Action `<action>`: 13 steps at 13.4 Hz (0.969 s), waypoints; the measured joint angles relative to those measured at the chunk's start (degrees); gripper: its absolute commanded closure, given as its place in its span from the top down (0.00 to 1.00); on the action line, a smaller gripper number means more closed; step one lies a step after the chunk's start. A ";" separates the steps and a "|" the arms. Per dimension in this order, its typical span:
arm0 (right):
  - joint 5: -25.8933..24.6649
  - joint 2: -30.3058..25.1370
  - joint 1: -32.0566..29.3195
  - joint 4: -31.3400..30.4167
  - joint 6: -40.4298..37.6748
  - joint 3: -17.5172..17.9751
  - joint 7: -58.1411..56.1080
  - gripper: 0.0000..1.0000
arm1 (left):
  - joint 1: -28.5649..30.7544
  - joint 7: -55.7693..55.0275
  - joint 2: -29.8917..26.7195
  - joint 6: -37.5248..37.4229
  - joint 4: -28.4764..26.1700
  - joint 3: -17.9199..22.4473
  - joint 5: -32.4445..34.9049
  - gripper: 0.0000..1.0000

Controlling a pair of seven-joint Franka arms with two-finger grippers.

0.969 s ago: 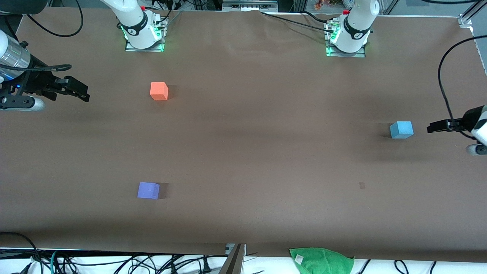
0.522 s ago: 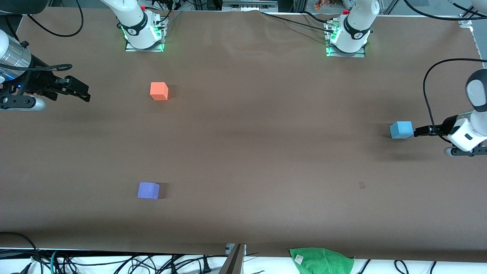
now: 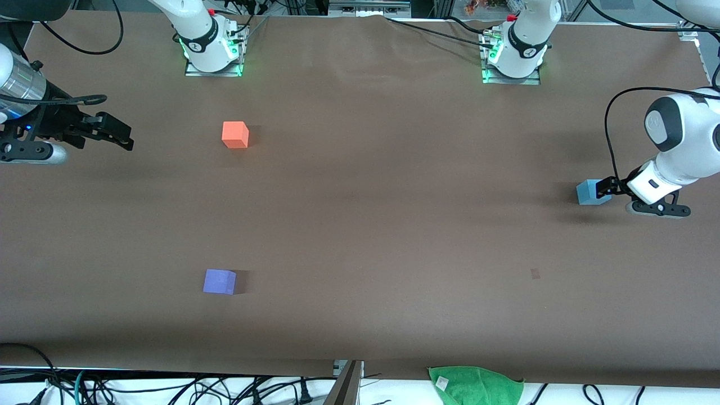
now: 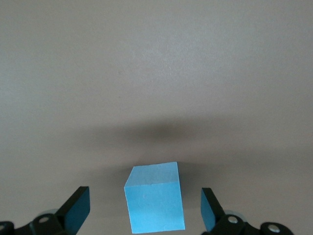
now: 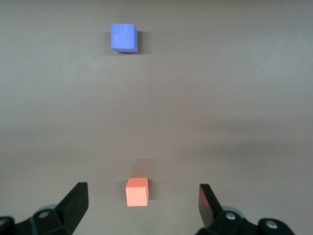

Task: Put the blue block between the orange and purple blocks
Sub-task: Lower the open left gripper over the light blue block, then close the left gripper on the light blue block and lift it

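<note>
1. Sky-blue matte cube [image 4: 155,198] near tabletop edge at left arm's end, between spread fingers of left gripper [image 4: 145,213], seemingly untouched.
2. Right gripper [image 3: 115,135] released, waiting, well apart.

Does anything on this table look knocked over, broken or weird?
Nothing stands out. The orange block, purple block and blue block sit flat and intact. Only a green cloth hangs off the table's edge.
</note>
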 measured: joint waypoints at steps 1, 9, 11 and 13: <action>0.00 0.00 0.00 0.00 0.00 0.00 0.00 1.00 | 0.07 0.08 0.16 0.17 -0.55 0.00 0.00 1.00; 0.22 0.00 0.08 0.00 0.11 0.41 0.00 1.00 | 1.30 0.58 4.71 2.93 -2.80 -0.02 0.01 1.00; 0.25 0.00 0.31 0.00 0.11 1.02 0.00 1.00 | 1.82 2.00 5.30 3.91 -2.80 -0.03 0.01 1.00; 0.39 0.00 0.54 0.00 0.07 1.35 0.00 1.00 | 2.03 2.67 5.75 4.43 -2.80 -0.03 0.01 1.00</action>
